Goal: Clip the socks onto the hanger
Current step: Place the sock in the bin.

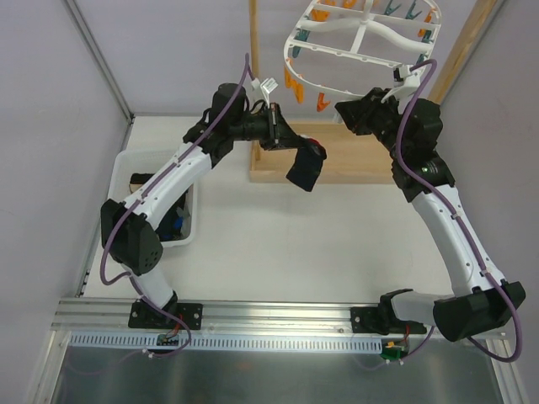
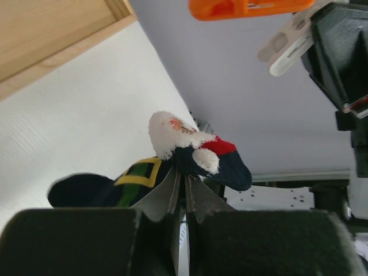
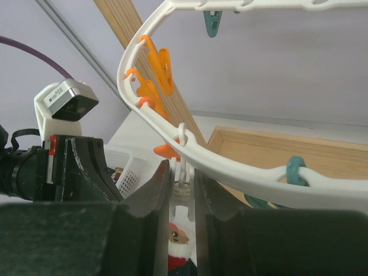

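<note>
My left gripper (image 1: 286, 137) (image 2: 184, 177) is shut on a dark navy sock (image 1: 305, 172) (image 2: 227, 165) with a white, red and yellow Santa pattern. It holds the sock up in the air below the near rim of the white hanger (image 1: 354, 84) (image 3: 230, 167). My right gripper (image 1: 343, 114) (image 3: 183, 172) is shut on a white peg (image 3: 185, 187) that hangs from that rim. The sock's Santa face (image 3: 179, 237) shows just under this peg. An orange peg (image 2: 247, 7) and the white peg (image 2: 287, 49) show above the sock in the left wrist view.
Orange pegs (image 3: 161, 72) and teal pegs (image 3: 296, 169) ring the hanger. The wooden stand's base (image 1: 354, 164) lies under both grippers, its posts (image 1: 253, 50) behind. A white basket (image 1: 126, 164) with more socks stands at the left.
</note>
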